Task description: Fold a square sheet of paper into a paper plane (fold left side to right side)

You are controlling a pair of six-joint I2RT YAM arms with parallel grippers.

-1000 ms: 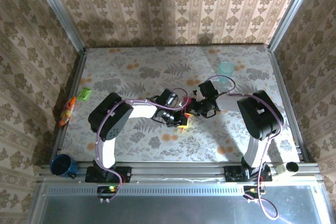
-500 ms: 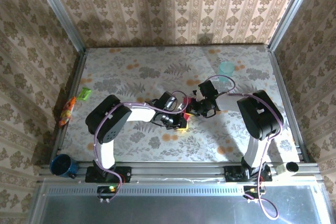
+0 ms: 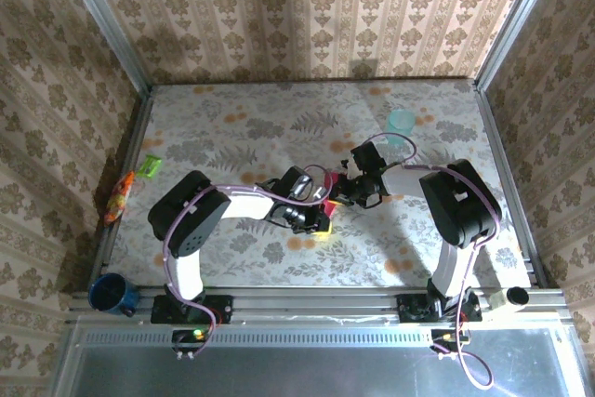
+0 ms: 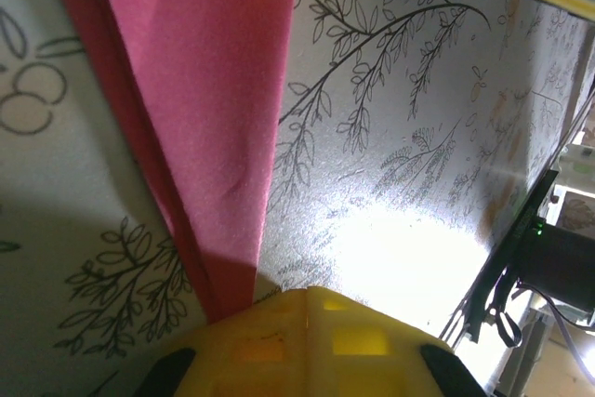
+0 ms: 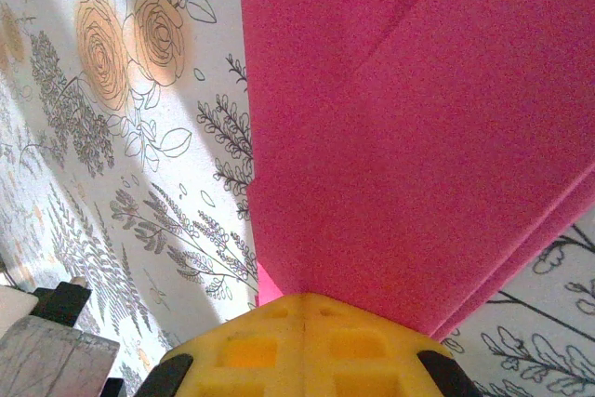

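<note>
Top view, change: the left arm's big joint has sunk a little toward the near left corner. The right arm looks the same as before.
Top view, paper: one red paper [image 3: 332,203] lies in the middle of the bench [image 3: 232,137]. It is mostly hidden under the left end effector [image 3: 318,218] and the right end effector [image 3: 338,198], which meet over it.
Top view, count: two arms, one teal cup [image 3: 402,121], one blue cup [image 3: 110,293], one green packet [image 3: 147,167] and one orange packet [image 3: 118,196].
Left wrist, end effector [image 4: 307,341]: clenched, with its yellow tips shut together and the red paper between them.
Left wrist, paper [image 4: 204,90]: a folded red strip lying flat, its narrow end reaching the tips.
Right wrist, end effector [image 5: 302,341]: clenched, with the red paper between its tips.
Right wrist, paper [image 5: 409,118]: wide and red, with creases. Stacked layers show at its lower right edge.
</note>
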